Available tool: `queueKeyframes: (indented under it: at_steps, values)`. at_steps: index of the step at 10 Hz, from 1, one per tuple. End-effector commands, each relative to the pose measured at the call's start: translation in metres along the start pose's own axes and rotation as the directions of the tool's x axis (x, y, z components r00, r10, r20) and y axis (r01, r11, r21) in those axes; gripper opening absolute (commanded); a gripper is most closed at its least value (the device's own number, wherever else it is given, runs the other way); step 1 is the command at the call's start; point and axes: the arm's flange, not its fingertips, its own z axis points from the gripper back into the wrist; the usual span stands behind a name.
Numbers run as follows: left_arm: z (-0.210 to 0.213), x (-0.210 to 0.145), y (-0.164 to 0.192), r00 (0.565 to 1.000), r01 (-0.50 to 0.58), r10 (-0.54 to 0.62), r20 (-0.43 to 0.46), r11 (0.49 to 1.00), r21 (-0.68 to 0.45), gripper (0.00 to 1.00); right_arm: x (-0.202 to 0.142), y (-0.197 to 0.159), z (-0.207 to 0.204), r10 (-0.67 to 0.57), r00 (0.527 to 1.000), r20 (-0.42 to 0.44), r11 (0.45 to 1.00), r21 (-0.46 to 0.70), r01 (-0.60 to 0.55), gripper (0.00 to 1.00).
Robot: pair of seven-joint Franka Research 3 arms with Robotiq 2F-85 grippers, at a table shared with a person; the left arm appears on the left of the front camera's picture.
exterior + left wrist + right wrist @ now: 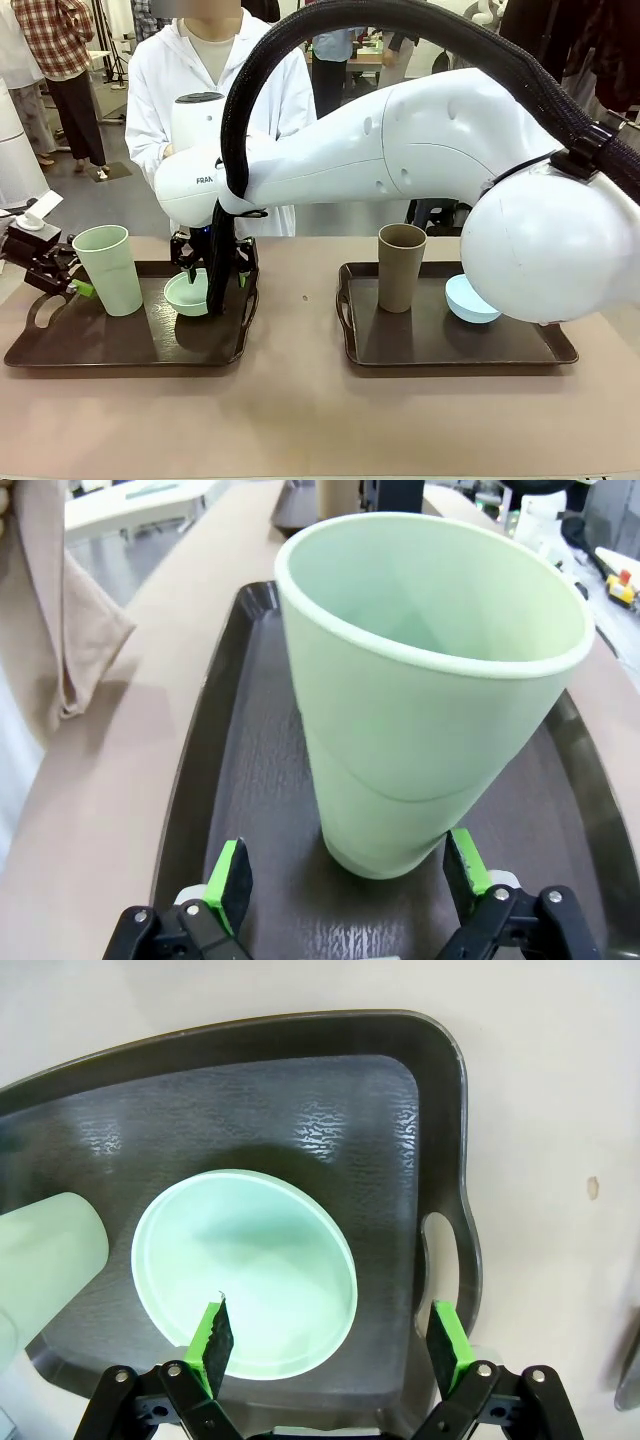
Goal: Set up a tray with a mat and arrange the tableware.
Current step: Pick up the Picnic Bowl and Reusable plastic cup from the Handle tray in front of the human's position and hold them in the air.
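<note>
The left fingers (230, 885) stand spread wide and empty, with the mint green tumbler (420, 700) straight ahead of them. Its foot sits between the two green pads and, as far as I can tell, touches neither. It stands upright on the dark tray (250, 780), so its long axis runs across the fingers' reach and the pads face its lower wall. A sideways squeeze looks like the likely hold, though so low a grip on a tall cup might let it tip. The right fingers (213, 1335), also wide apart and holding nothing, point down over the same tray. The mint green bowl (245, 1270) lies beneath and to one side of them: one pad hangs over its near rim, the other over the tray's handle (468, 1260), so a shift toward the bowl seems needed before closing. The brown tumbler (401, 265) and pale blue bowl (468, 300) stand on the second tray (360, 345), well apart from both pairs.
</note>
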Motion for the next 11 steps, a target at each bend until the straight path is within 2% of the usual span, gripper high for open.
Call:
queueKeyframes:
  at_steps: [1, 11]
  values:
    - [-0.004, -0.001, -0.011, 0.998, 0.058, -0.057, 0.017, 0.997, -0.054, 1.00, 0.002, 0.006, 0.001, -0.013, 1.000, -0.015, 1.000, 0.024, 0.014, 1.00]
    - [-0.032, 0.013, -0.019, 0.994, 0.103, -0.100, 0.032, 0.992, -0.077, 1.00, 0.011, 0.013, -0.003, -0.016, 1.000, -0.027, 0.999, 0.049, 0.017, 1.00]
